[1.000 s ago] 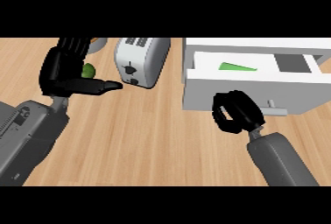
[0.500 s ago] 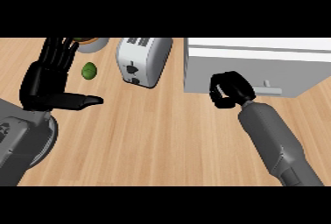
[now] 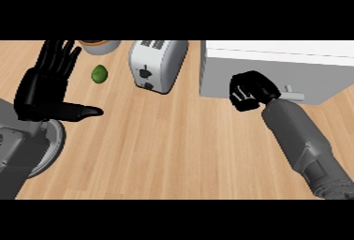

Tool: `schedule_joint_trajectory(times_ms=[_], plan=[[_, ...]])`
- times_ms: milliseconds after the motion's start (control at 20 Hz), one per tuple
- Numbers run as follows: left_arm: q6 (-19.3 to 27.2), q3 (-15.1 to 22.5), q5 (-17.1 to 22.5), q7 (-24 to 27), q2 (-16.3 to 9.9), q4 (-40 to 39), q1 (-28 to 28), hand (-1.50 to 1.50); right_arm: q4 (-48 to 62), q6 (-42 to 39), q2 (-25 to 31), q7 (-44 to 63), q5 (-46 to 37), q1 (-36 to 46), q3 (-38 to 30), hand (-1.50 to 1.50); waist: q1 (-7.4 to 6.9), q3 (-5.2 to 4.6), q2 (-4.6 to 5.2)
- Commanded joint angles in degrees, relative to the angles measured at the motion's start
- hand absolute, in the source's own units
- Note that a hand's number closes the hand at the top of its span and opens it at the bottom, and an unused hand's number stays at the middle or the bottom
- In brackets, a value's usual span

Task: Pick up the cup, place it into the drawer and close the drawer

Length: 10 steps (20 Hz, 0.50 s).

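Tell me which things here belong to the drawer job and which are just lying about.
For the job: white drawer unit, shut; right hand, curled at the unit's front. No cup is visible.

Lying about: silver toaster, small green fruit, grey pot with an orange rim, open left hand.

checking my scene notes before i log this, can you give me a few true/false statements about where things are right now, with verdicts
1. The drawer unit shows a closed white front. True.
2. The right robot hand has its fingers spread flat on the counter. False: its fingers are curled, and it sits at the drawer front beside the handle.
3. The left robot hand is open, fingers straight. True.
4. The toaster stands to the right of the drawer unit. False: it stands to its left.
5. A small green object lies between the left robot hand and the toaster. True.
6. The left robot hand holds the cup. False: it holds nothing, and no cup can be made out.
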State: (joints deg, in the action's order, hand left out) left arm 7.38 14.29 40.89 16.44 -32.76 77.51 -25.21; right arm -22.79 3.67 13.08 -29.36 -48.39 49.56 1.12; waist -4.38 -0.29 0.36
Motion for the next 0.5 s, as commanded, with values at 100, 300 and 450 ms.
schedule_joint_trajectory(times_ms=[100, 300, 450], plan=[[-1.36, 1.79, -0.51, 0.15, 1.78, 0.55, 0.98, -1.50, 6.24, -0.97, 4.72, 3.72, 1.62, 6.83, -4.40, 1.50, -1.47, 0.48, 2.09], [-2.57, 0.56, 0.27, 0.13, 0.88, 0.50, 0.64, -1.50, 6.20, -1.06, 5.85, 1.27, 3.31, 5.62, -6.07, 1.50, -2.54, 0.58, 2.62], [-3.34, 0.68, 0.30, 1.40, 1.69, -0.43, 2.09, -1.50, 5.74, -1.72, 6.83, 0.72, 4.43, 6.40, -7.32, 1.50, -2.39, 0.48, 2.54]])
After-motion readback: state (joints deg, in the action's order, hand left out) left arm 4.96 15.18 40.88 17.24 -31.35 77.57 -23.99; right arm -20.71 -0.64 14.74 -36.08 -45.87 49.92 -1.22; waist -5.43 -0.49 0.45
